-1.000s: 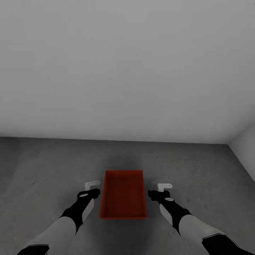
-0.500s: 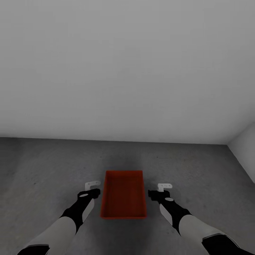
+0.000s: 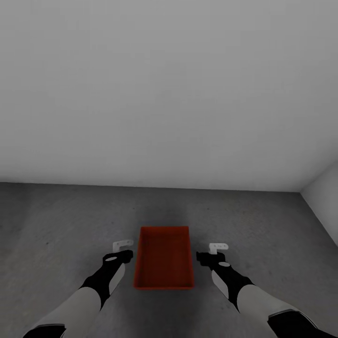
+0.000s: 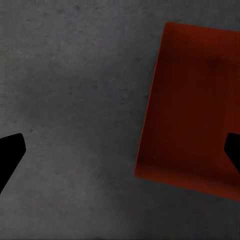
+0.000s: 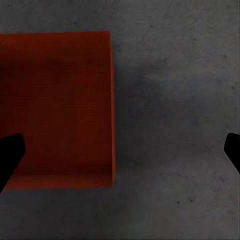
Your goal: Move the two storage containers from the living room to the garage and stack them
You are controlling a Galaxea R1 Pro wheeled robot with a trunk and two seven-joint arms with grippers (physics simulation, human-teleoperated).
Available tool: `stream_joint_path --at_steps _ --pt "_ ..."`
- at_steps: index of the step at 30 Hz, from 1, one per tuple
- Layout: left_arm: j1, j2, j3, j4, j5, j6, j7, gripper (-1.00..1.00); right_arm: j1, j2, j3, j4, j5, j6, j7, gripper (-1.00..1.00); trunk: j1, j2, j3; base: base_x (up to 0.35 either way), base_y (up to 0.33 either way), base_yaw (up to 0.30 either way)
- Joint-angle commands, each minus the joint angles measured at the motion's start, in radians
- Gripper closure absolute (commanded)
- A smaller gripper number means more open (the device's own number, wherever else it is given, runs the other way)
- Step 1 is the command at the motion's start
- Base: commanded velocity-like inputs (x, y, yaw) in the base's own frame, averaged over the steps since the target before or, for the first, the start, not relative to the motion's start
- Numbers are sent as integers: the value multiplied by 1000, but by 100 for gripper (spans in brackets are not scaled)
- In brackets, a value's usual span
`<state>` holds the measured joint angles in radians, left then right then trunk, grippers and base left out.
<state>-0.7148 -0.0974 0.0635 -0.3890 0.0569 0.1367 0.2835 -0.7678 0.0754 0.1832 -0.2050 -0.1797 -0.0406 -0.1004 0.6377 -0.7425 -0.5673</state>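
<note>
One orange-red storage container [image 3: 164,258] rests flat on the dark grey concrete floor [image 3: 65,225] of the garage, open side up and empty. It lies between my two arms. My left gripper [image 3: 123,249] hangs open just left of the container's long wall, holding nothing. My right gripper [image 3: 214,251] hangs open a little to the container's right, also empty. In the left wrist view the container [image 4: 192,107] lies under one black fingertip [image 4: 233,152], with bare floor under the other. In the right wrist view the container [image 5: 57,107] sits beneath one fingertip [image 5: 10,155].
A plain white-grey wall [image 3: 169,94] stands ahead, meeting the floor a short way beyond the container. A second wall [image 3: 324,197] closes the corner at the right. Bare concrete stretches to the left and right of the container.
</note>
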Motion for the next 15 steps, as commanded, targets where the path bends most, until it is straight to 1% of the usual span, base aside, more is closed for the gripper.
stream_joint_path --at_steps 1,15 --pt "0 -1 4 -2 6 4 2 -100 -1 0 9 1 -11 -4 -5 -100 -4 6 2 0 0 0" --pt "0 -1 3 -2 6 4 2 -100 -1 -3 9 1 -8 3 -6 -100 -57 104 46 0 0 0"
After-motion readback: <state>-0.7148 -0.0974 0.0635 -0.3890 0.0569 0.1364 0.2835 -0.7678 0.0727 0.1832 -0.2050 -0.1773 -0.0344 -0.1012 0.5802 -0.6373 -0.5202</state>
